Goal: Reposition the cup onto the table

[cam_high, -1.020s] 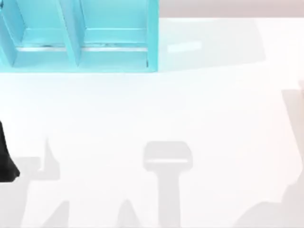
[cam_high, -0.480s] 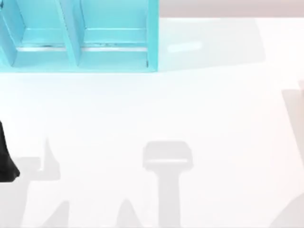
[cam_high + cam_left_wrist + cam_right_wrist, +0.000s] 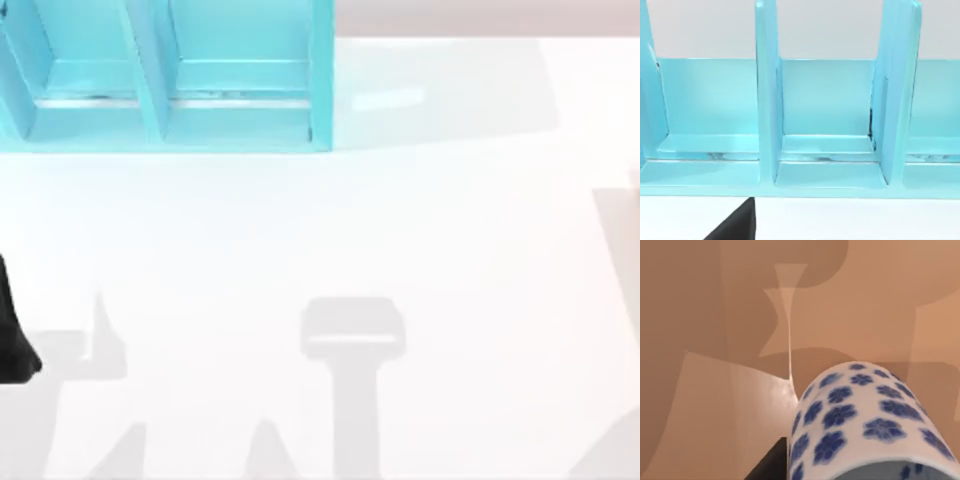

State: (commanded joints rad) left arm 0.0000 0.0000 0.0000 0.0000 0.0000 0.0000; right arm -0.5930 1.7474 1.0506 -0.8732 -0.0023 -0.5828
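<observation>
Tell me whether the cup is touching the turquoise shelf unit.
Cannot tell. The right wrist view has the blue-flowered cup close up against a tan backdrop, while the shelf unit stands at the table's far left in the top view; no view pairs them.

You have a turquoise shelf unit (image 3: 170, 75) at the far left of the top view, its right end post stopping a little left of centre. From above you can see two open compartments (image 3: 240, 95), split by an upright divider (image 3: 145, 70), each with a paler ledge running across its floor. In the left wrist view the same shelf unit (image 3: 800, 150) faces you head-on: upright dividers (image 3: 767, 100) separate its compartments, and the compartment floors carry thin dark scuff lines along the step. Behind it you see a plain grey backdrop (image 3: 830, 27). In the right wrist view you look at a tan surface (image 3: 705, 405) crossed by darker brown shadows.
</observation>
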